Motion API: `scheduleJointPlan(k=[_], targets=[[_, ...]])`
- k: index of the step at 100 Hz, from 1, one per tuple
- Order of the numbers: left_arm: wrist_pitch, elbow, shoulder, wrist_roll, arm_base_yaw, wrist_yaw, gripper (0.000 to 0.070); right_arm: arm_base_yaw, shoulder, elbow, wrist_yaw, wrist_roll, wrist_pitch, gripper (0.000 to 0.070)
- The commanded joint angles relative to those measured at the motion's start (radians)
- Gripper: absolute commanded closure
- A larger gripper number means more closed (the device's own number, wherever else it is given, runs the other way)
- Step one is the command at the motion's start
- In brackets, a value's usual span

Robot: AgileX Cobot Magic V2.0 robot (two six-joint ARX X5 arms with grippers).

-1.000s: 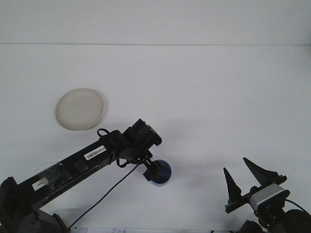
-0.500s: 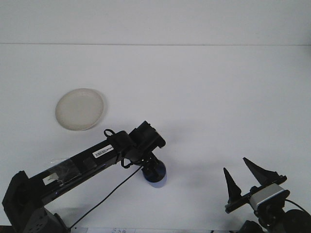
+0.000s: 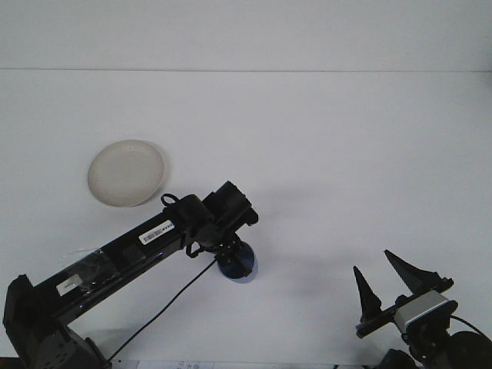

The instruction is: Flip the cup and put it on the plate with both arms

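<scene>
A blue cup (image 3: 240,266) hangs under the wrist of my left arm, just right of the table's centre-front, and looks lifted off the white table. My left gripper (image 3: 233,260) points down onto it and seems shut on it, though the wrist hides most of the fingers. The cream plate (image 3: 126,172) lies flat at the left, well apart from the cup. My right gripper (image 3: 386,280) stands open at the lower right, its two black fingers pointing up with nothing between them.
The white table (image 3: 323,154) stretches back to a pale wall. A black cable (image 3: 165,304) trails down from the left wrist toward the front edge.
My left arm has pulled the cup up and a little to the left and back. The right arm has stayed still.
</scene>
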Motion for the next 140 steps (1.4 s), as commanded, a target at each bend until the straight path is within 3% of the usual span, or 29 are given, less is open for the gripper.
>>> scheduleJointPlan(k=[1, 26, 47, 64, 125, 133, 140], targets=[[-0.043, 0.056, -0.011, 0.023, 0.018, -0.041, 0.0693, 0.01, 0.0, 0.008, 0.0, 0.004, 0.008, 0.0244], [-0.049, 0.086, -0.17, 0.063, 0.261, -0.151, 0.0695, 0.01, 0.0, 0.008, 0.0, 0.004, 0.008, 0.0244], [0.057, 0.086, -0.185, 0.082, 0.612, -0.151, 0.0696, 0.01, 0.0, 0.008, 0.0, 0.031, 0.008, 0.0244], [0.162, 0.087, -0.116, 0.074, 0.78, -0.151, 0.0696, 0.01, 0.0, 0.008, 0.0, 0.048, 0.008, 0.0244], [0.23, 0.123, 0.207, 0.024, 0.848, -0.151, 0.0693, 0.01, 0.0, 0.008, 0.0, 0.048, 0.009, 0.0244], [0.232, 0.123, 0.211, 0.021, 0.848, -0.151, 0.0659, 0.01, 0.0, 0.008, 0.0, 0.048, 0.009, 0.0244], [0.245, 0.124, 0.209, 0.019, 0.848, -0.151, 0.0525, 0.01, 0.0, 0.008, 0.001, 0.048, 0.009, 0.0244]])
